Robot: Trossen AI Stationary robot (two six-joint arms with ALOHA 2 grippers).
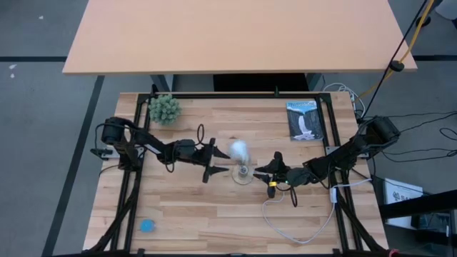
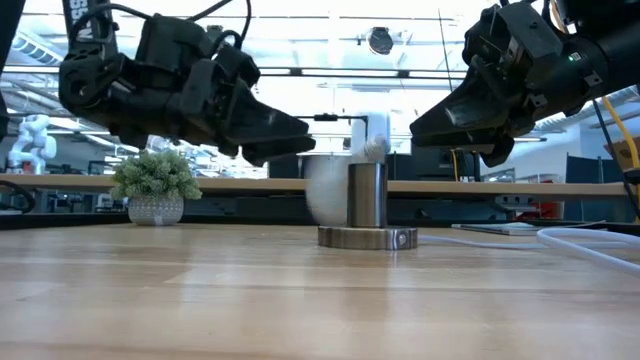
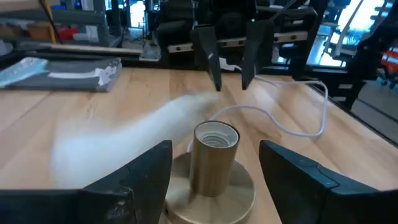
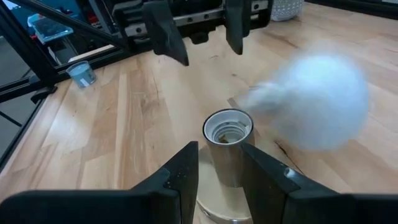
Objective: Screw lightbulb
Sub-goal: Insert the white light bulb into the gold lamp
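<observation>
The lightbulb (image 1: 239, 150) shows as a white blur just beyond the socket (image 1: 244, 173), toward the table's far side. In the low view the lightbulb (image 2: 325, 190) sits low behind the upright metal socket tube (image 2: 367, 195); whether it rests on the table I cannot tell. The socket (image 3: 214, 155) is empty, mouth up, and stands on its round base. My left gripper (image 1: 216, 161) hovers open to the left of the socket, and my right gripper (image 1: 270, 172) hovers open to its right. Both point at it from above tube height.
A white cord (image 1: 300, 230) runs from the socket base in a loop toward the near right. A small potted plant (image 1: 164, 108) stands at the far left, a booklet (image 1: 305, 120) lies at the far right, and a blue cap (image 1: 147, 225) lies near left.
</observation>
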